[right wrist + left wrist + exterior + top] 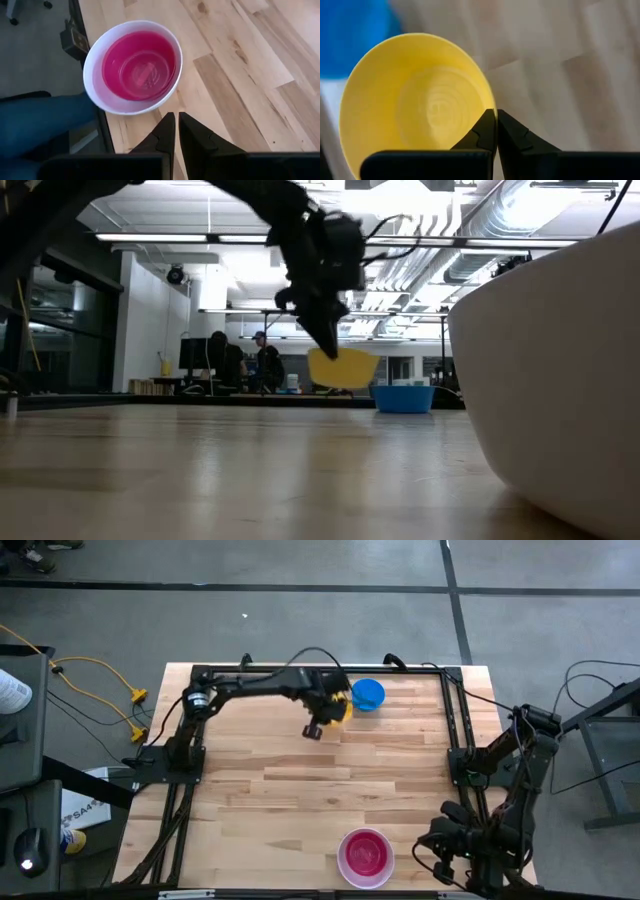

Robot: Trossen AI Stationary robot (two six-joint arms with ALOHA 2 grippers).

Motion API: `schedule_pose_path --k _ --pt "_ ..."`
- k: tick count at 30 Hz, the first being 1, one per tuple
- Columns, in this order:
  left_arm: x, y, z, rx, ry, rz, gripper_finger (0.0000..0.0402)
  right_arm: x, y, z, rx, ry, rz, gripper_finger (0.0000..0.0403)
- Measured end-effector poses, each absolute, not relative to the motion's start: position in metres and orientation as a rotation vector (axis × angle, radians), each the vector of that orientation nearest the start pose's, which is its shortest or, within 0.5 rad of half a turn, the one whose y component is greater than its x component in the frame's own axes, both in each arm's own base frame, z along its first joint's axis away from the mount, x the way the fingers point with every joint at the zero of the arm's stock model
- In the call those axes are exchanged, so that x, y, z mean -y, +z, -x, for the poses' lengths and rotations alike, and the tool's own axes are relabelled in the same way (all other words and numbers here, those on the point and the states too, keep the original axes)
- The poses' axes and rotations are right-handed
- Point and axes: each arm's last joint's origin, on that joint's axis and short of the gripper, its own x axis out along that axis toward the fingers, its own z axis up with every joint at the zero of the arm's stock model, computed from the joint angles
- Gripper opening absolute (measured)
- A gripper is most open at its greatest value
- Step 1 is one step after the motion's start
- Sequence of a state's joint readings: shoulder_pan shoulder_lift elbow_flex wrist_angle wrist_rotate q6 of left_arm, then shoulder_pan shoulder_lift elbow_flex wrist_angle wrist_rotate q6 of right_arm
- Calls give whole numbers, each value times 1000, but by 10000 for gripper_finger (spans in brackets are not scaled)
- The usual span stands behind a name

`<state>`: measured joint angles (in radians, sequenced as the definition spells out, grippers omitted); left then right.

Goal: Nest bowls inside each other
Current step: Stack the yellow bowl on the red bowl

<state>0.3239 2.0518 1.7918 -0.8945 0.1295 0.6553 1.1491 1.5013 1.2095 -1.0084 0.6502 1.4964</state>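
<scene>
While the left gripper [335,712] holds the yellow bowl [343,708] off the table, its fingers are pinched together on the bowl's rim; the low view shows the bowl hanging tilted, clear of the wood. The left wrist view looks into the yellow bowl's hollow, which holds nothing. The blue bowl [368,695] sits on the table [280,800] near the far edge, just beside the lifted yellow bowl on its right; from above, nothing shows inside it.

Near the front edge, the white bowl [365,858] stands upright with the pink bowl [140,65] nested in it. The pink one sits level inside, its rim below the white rim.

The right gripper [177,131] waits at the table's front right corner, just beside the white bowl but not touching it, fingers closed together on nothing. A leg in blue cloth [40,125] shows beyond the table edge in the right wrist view.
</scene>
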Motion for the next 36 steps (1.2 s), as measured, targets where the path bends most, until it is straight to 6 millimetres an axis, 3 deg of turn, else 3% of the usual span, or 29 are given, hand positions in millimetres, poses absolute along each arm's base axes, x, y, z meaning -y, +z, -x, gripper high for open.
schedule_pose_path --k 5,11,16,20,27,36 --pt "-81 255 -425 -1132 -245 -375 1 -251 266 -120 -857 -197 -355 15" --pt "-2 273 -434 -1103 -305 -487 1 -256 266 -111 -862 -162 -342 15" --pt "62 294 -431 -1037 -378 -548 1 -258 267 -108 -861 -144 -344 15" --pt "102 302 -424 -997 -418 -571 0 -259 267 -108 -857 -127 -320 15" --pt "153 308 -412 -923 -511 -628 0 -258 270 -128 -826 -25 -150 15" --pt "187 307 -397 -900 -589 -672 0 -250 282 -192 -771 258 3 15"
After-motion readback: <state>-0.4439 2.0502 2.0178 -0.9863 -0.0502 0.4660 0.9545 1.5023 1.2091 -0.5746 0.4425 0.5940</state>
